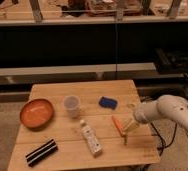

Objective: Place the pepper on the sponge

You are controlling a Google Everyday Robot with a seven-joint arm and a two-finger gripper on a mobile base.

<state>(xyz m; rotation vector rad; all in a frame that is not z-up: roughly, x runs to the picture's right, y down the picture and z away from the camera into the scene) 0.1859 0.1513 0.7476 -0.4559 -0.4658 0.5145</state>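
The slim orange pepper [118, 123] lies on the wooden table [62, 130], right of centre. Behind it and slightly to the left rests the dark blue sponge [108, 103], with bare wood between the two. My gripper [127, 131] hangs low over the table just right of the pepper's near end, at the end of the white arm [169, 111] that comes in from the right. It holds nothing that I can see.
A clear cup [71, 105] stands left of the sponge. An orange bowl [37, 113] sits at the left edge. A white tube-like bottle [91, 137] lies in front of the cup, and a black-and-white striped block [42, 152] at the front left corner.
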